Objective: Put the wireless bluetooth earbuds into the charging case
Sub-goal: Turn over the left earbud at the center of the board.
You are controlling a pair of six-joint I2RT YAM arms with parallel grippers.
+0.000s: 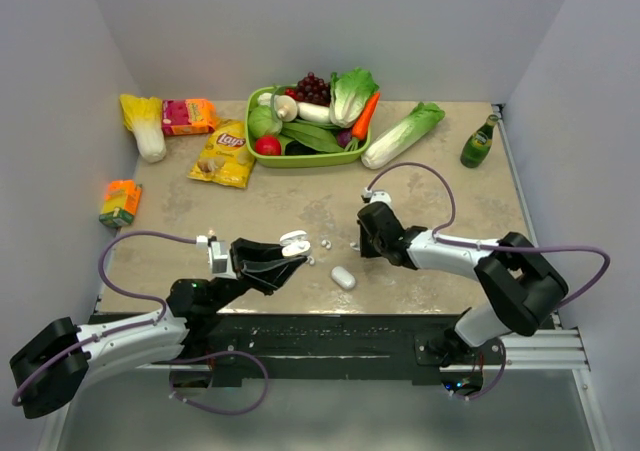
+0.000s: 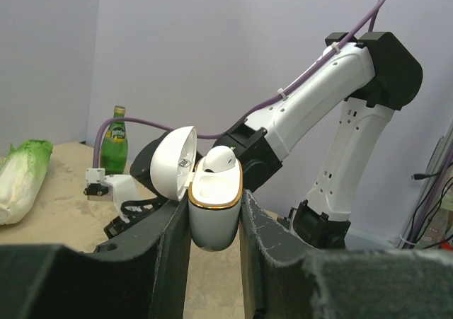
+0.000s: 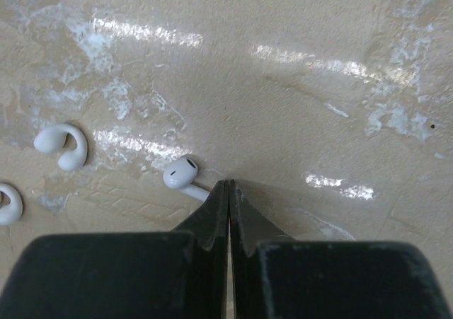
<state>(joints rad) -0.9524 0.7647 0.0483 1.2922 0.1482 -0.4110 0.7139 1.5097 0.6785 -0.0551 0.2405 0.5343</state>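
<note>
**Left wrist close-up: open case clenched, one bud seated**

Clenched in the left gripper (image 2: 214,209): a glossy white egg-shaped plastic charging case (image 2: 212,227) with a gold rim, lid flipped open. Seated inside it, one white earbud (image 2: 218,160).

Legible behind the case in the top external view: "Lay's" on a yellow crisp bag (image 1: 225,154). Far right of the case, "Perrier" on a green glass bottle (image 2: 113,148). Print on the orange carton (image 1: 120,201) and the pink packet (image 1: 188,116), both left of the case, too small to read.

Just right of the case, three tiny loose wireless bluetooth earbuds (image 1: 325,242) on the beige table (image 1: 450,201). Near them, a second, closed white pill-shaped case (image 1: 343,277).

Pressed fully together with nothing seen between the fingers: the right gripper (image 3: 228,186), right of the case. Beside its tips, a stemmed earbud (image 3: 182,172), stem end hidden behind a fingertip. Two hook-shaped buds (image 3: 62,143) alongside, one cut off by the frame edge.
</note>
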